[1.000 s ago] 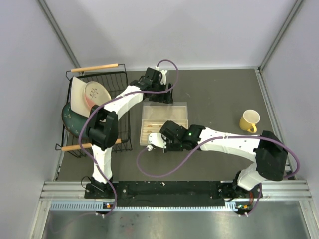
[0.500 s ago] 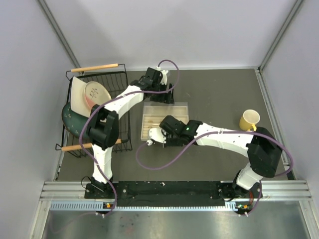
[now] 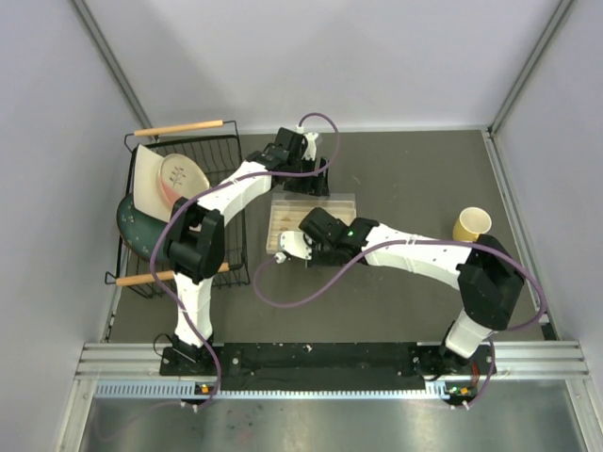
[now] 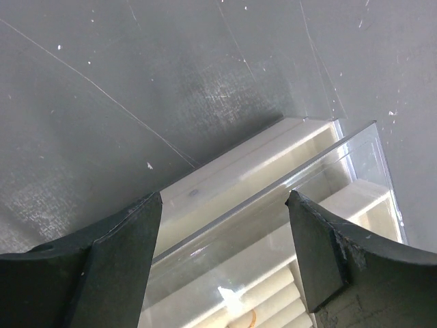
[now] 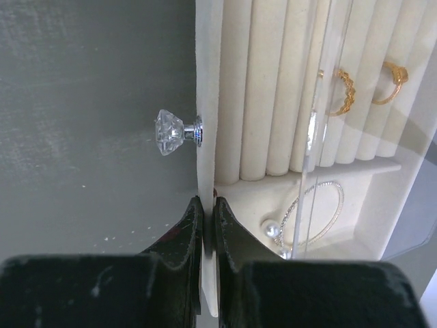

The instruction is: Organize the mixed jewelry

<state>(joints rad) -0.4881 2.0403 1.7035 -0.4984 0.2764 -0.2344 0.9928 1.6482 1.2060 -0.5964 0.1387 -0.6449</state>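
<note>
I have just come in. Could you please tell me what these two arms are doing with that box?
The right gripper has its jaws shut on the front wall of the beige jewelry box, close to its crystal knob. The left gripper is at the far side of the box, its jaws open on either side of the clear lid. Inside, two gold rings sit between the padded rolls, and a silver bracelet lies in the compartment next to them.
</note>
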